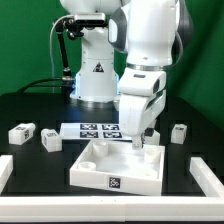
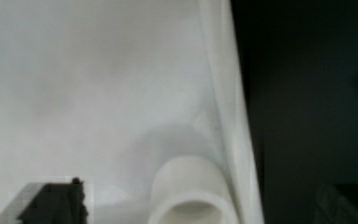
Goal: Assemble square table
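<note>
The white square slab [image 1: 116,165] lies at the front middle with its recessed underside up and a tag on its front wall. My gripper [image 1: 141,141] is low over its far corner on the exterior view's right. In the wrist view the slab [image 2: 105,90] fills the left two thirds of the picture up close, with a rounded corner socket [image 2: 197,198] between my dark fingertips [image 2: 51,203]. The jaws stand wide apart, one over the slab and one over the black table, holding nothing. Two white legs [image 1: 22,131] [image 1: 52,141] lie on the exterior view's left and two on its right.
The marker board [image 1: 98,128] lies behind the slab. The white robot base [image 1: 96,75] stands at the back. White rails sit at the front left [image 1: 5,170] and front right [image 1: 210,176] of the black table.
</note>
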Controlling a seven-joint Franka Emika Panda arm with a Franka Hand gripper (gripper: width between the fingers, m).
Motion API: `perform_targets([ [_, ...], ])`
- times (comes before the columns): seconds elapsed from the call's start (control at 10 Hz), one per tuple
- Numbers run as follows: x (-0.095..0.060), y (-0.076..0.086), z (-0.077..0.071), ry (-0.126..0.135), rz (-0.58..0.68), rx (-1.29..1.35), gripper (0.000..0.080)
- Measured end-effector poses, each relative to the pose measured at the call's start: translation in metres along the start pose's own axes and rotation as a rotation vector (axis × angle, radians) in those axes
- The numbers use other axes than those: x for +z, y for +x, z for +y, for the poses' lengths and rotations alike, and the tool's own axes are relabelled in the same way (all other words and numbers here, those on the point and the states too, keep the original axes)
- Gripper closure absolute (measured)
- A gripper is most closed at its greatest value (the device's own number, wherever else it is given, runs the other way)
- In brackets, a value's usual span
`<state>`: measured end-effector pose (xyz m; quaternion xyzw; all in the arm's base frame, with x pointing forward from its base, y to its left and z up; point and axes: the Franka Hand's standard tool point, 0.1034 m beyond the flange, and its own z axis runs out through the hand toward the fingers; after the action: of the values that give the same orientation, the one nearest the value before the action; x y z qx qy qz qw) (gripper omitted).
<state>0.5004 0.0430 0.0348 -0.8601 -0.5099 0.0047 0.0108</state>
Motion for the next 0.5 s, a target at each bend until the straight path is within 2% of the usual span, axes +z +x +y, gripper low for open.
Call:
perform_targets([
  [0.1, 0.005, -0.005, 0.005, -0.028, 0.015, -0.041, 0.015],
  [0.2, 0.01, -0.014, 0.01, -0.074, 0.035, -0.102, 0.015],
  [0.3, 0.012, -0.019, 0.014, -0.096, 0.042, -0.117, 0.015],
  [0.4, 0.015, -0.017, 0.014, -0.109, 0.052, -0.123, 0.015],
  [0.5, 0.021, -0.015, 0.009, -0.102, 0.053, -0.129, 0.015],
])
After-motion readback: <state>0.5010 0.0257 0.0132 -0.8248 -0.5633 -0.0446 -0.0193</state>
